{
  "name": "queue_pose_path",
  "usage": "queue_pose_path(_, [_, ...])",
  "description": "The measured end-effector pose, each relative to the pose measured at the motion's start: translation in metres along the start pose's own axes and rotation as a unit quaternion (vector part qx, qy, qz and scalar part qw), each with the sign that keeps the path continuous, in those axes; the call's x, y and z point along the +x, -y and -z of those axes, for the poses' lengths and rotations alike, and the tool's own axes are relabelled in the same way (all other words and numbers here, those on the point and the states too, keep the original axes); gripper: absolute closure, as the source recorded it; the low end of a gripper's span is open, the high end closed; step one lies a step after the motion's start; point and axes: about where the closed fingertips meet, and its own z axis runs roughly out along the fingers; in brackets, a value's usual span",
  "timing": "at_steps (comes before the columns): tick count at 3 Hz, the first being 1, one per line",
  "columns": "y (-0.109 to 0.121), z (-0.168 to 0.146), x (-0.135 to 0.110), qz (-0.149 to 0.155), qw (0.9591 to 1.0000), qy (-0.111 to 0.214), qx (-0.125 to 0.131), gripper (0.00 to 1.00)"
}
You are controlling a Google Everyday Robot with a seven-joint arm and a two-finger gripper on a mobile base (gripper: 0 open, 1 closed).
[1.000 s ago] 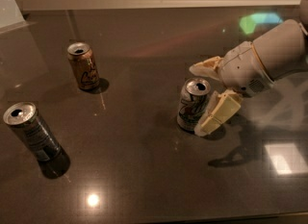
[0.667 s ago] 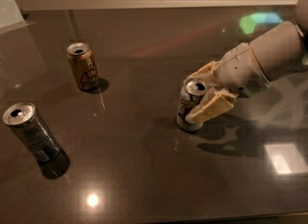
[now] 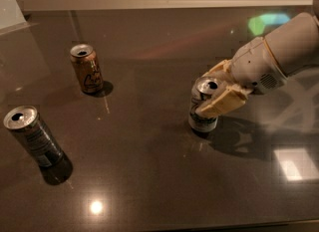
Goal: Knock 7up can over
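The 7up can (image 3: 202, 112), silver-white with a green band near its base, stands upright on the dark table (image 3: 149, 166), right of centre. My gripper (image 3: 213, 87) reaches in from the right and has the can's upper part between its cream fingers. One finger (image 3: 223, 104) lies across the can's front and the other (image 3: 218, 68) is behind its top. The fingers have closed in against the can.
A brown-gold can (image 3: 87, 69) stands at the back left. A dark grey-black can (image 3: 34, 136) stands at the front left. The arm's grey-white body (image 3: 279, 57) fills the right side. A pale wall edge runs along the back.
The gripper has hardly moved, but its fingers have drawn together around the 7up can's top. The can stays upright in about the same spot.
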Motion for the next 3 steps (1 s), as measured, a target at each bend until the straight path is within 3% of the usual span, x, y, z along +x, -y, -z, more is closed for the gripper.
queue_pose_path(1, [0.009, 0.019, -0.006, -0.009, 0.9984, -0.055, 0.014, 1.0])
queue_pose_path(2, [0.015, 0.03, -0.001, 0.005, 0.9889, -0.147, 0.02, 1.0])
queue_pose_path(3, [0.018, 0.034, 0.01, 0.025, 0.972, -0.233, 0.022, 1.0])
